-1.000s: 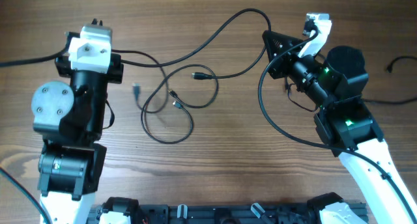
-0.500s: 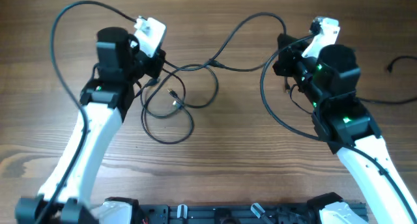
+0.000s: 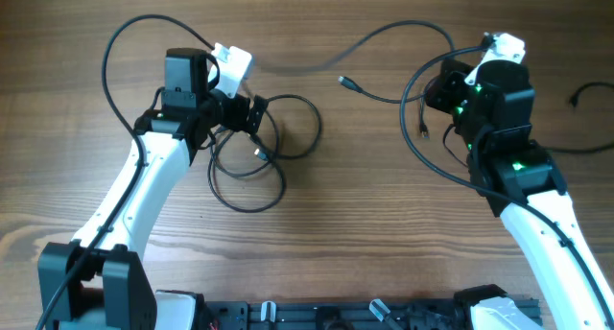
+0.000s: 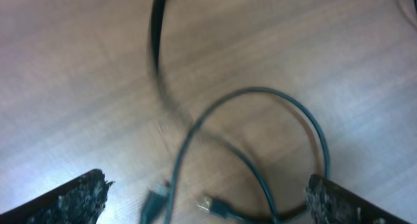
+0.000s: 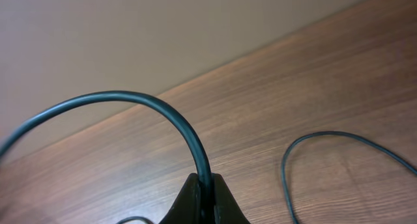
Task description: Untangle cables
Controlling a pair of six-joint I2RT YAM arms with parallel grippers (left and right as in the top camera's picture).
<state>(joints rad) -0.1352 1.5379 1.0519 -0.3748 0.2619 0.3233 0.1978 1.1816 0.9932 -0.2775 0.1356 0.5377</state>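
The left gripper [image 4: 208, 201] is positioned over the coiled cables [image 3: 247, 208], which lie left of centre on the tabletop [image 3: 345, 234]. In the left wrist view only the tips of its fingers [image 4: 81, 195] are visible, cut off at the lower corners of the frame. They are set wide apart, with nothing gripped between them. Below them a loop and a crossing strand are seen blurred, and small plugs [image 4: 212, 204] can only partly be made out at the bottom edge. Which strand passes over which cannot be determined.

The right gripper [image 5: 203, 201] is clamped on a single cable [image 5: 150, 103], which rises from the fingertips in an arc and is cut off at the left edge. In the overhead view its fingers are hidden beneath the arm. Two strands run toward it there. One is an arcing strand [image 3: 403, 25], smeared along its left portion. The other ends in a free plug [image 3: 342, 81], apart from the coil. Which of the two is the held one cannot be told. A further thin cord [image 3: 576, 98] lies at the far right, partly cut off.
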